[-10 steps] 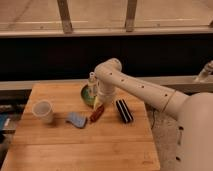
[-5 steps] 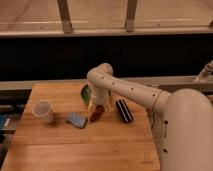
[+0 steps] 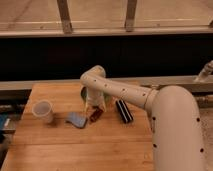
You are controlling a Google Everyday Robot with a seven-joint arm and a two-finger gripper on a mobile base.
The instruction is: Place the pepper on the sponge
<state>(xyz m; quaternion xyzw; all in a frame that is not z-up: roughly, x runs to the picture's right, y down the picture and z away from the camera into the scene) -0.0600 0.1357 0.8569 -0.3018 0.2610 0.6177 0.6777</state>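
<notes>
Pincer (image 3: 95,108): at the end of the white arm, hanging straight down over the pepper and low to the worktop. It is partly apart, not clamped on anything.
Pepper (image 3: 95,115): dark red and tapered, lying slantwise directly beneath the pincer. It is just beside the sponge's right edge, not on it.
Sponge (image 3: 76,120): blue-grey pad, flat on the wood to the left of the pepper. Its top face is bare, so there is room on it for the pepper.
Worktop (image 3: 60,150): wooden block surface that carries every item listed.
Cup (image 3: 43,111): translucent white, upright, left of the sponge and well apart from the pepper.
Green bowl (image 3: 84,95): behind the pincer, largely hidden by the arm.
Black bar (image 3: 123,111): striped, lying near the pepper on its right.
Assessment: the vertical stance over the pepper suits a reach from above. The wanted end state is not present, since the pepper lies off the pad.
</notes>
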